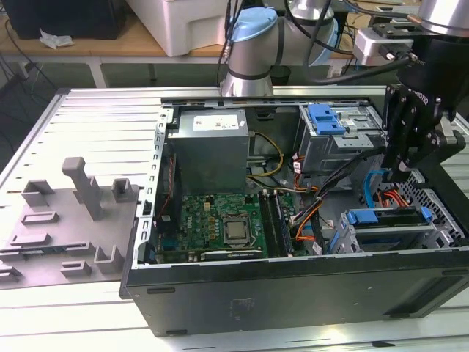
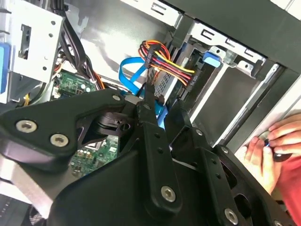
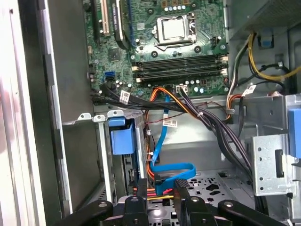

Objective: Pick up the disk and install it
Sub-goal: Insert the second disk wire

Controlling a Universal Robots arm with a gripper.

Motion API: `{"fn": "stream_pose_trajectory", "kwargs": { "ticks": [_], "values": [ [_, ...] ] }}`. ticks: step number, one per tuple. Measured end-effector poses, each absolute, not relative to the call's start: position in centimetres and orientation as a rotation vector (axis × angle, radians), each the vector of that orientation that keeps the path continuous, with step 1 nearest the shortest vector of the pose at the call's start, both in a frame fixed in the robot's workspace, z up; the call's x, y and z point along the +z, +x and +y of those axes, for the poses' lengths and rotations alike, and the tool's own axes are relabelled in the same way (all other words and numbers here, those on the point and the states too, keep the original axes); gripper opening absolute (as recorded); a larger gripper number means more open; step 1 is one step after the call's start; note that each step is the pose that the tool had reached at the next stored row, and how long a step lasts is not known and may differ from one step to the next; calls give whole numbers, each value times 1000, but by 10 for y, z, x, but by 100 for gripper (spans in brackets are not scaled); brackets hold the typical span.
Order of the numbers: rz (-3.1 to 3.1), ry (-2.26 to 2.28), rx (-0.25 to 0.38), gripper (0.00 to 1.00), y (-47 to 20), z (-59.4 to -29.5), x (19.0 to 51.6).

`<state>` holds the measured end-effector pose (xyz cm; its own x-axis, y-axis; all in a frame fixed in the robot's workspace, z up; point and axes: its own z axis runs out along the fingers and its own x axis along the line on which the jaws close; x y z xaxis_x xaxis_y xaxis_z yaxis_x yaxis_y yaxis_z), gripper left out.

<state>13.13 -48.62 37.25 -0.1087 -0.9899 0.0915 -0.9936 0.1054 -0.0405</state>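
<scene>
The black pincer (image 1: 402,170) hangs inside the open computer case (image 1: 293,293), above its far end on the exterior view's right. Its fingers (image 2: 149,101) stand a little apart around a blue flat cable (image 2: 131,75) and a bundle of red and yellow wires (image 2: 164,63), gripping nothing that I can see. Just below the pincer in the exterior view, the disk (image 1: 388,217) sits in its cage with its blue bracket on top. The first wrist view adds the green circuit board (image 3: 160,42) with its square silver socket beyond the fingertips, and the second wrist view shows a person's hand (image 2: 275,150) outside the case wall.
</scene>
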Motion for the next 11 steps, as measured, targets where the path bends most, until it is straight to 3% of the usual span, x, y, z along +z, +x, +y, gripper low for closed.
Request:
{"fn": "stream_pose_trajectory", "kwargs": {
  "ticks": [11],
  "values": [
    [-2278, 2022, 65, 36, 138, -485, 371]
  ]
}}
